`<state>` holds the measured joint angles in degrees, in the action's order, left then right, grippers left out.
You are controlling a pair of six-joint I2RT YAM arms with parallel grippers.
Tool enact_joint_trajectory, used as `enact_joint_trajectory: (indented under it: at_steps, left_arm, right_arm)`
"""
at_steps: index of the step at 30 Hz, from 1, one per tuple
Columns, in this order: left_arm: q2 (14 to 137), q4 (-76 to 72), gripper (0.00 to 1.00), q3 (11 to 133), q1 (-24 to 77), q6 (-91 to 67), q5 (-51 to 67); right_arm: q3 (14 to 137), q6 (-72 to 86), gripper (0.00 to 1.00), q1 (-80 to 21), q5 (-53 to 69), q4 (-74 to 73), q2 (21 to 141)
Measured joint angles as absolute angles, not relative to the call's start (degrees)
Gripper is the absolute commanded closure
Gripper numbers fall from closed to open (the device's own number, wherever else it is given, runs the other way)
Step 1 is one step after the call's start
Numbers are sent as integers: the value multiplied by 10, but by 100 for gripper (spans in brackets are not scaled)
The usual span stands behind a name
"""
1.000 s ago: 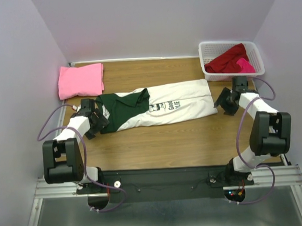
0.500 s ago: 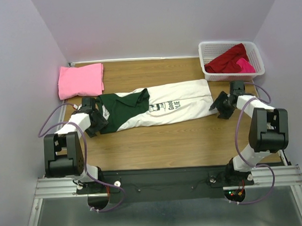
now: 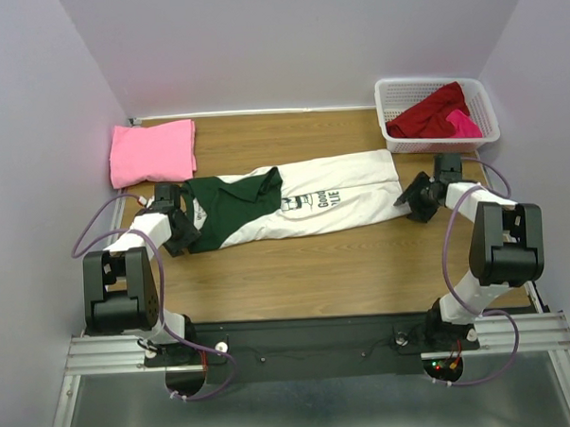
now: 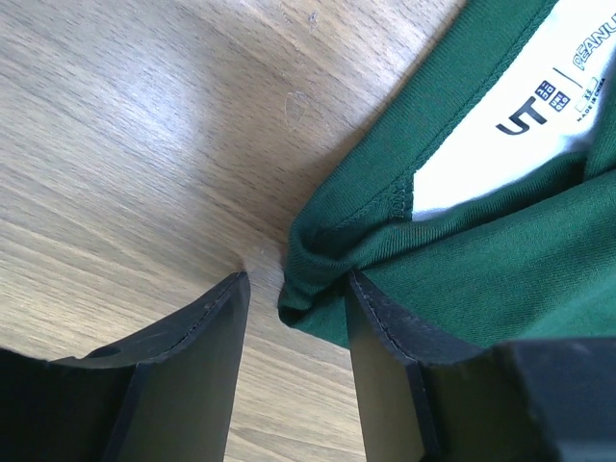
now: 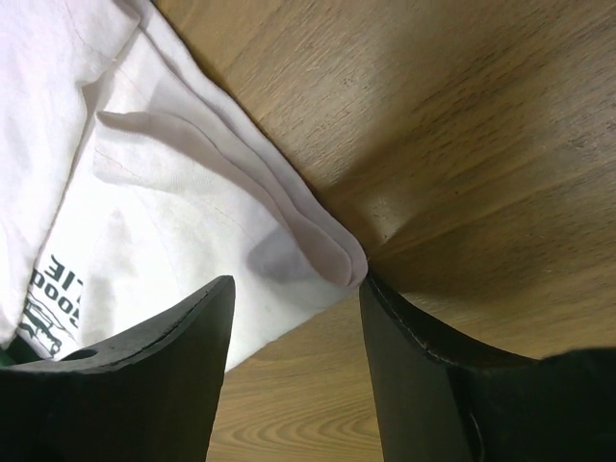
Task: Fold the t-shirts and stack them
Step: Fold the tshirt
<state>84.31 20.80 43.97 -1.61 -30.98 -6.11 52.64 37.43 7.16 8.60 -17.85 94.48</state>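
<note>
- While the left gripper [image 4: 294,294] is straddling the bunched green collar edge of the white t-shirt [image 3: 346,203], its jaws are standing partly apart, with 1 finger [image 4: 395,356] touching the cloth and nothing clamped.
- The right gripper [image 5: 294,289] is also standing partly apart around the shirt's white hem corner, not pinching it.
- The shirt is lying folded lengthwise across the middle of the table [image 3: 297,270], green sleeves to the left.
- The pink t-shirt [image 3: 152,153] is lying folded at the far left.
</note>
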Motion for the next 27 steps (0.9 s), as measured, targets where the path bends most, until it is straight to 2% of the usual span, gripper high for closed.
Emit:
enact_joint_trajectory:
  at_steps: [5,10,18,24,27]
  left_arm:
    - [843,208,41,440,-16,-307,-60]
    - [827,199,31,431,-16,-310,-41]
    - [770,212,29,409,-16,-321,-10]
    - [806,207,35,414,-16,-318,-8]
    - [815,209,46,419,-16,-314,-12]
  right_arm:
    - [524,389,40,72,78,-168,945]
    - [523,395,40,72,74,-160,945]
    - [520,401,40,72,74,-154,945]
    - [520,403,41,72,73,-153,945]
    - [519,404,41,72,72,-152,945]
